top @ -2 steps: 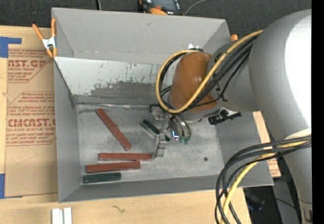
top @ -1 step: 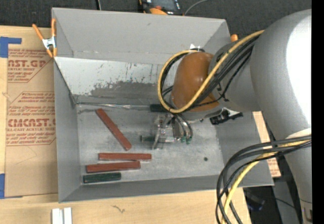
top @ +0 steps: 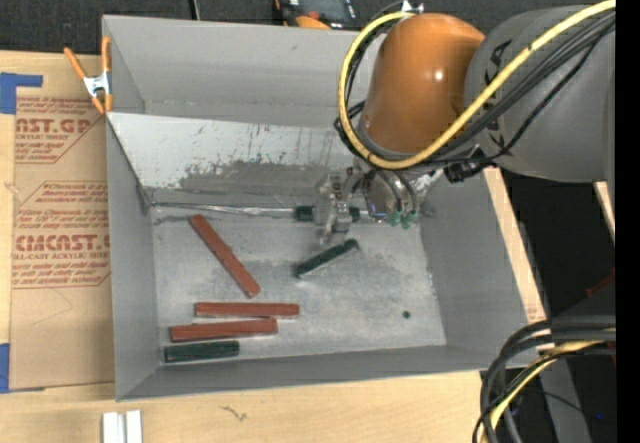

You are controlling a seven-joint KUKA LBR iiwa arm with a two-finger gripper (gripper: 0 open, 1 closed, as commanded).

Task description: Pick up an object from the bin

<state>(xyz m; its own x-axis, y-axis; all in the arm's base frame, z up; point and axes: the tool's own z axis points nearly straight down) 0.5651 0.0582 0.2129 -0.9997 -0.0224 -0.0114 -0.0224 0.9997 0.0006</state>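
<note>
While gripper point(top: 337, 211) hangs low by back wall of grey metal bin point(top: 130, 181), dark green stick shows at its fingers; pick judged not yet done, lift left to do. Grip released or clenched: cannot tell. Nearest thing: dark green stick point(top: 325, 258), slim, straight, crosswise at gripper's fingers; another lies slantwise on scuffed floor, farther off. Three red-brown flat sticks point(top: 225, 256) and third dark stick point(top: 202, 352) lie well apart, toward view's lower left.

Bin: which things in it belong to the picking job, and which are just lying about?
In the job: tool; dark green stick at its fingers (likely pick).
Lying about: slanted dark green stick mid-bin; slanted brown stick; upper flat brown stick; lower flat brown stick; dark stick bottom-left.
</note>
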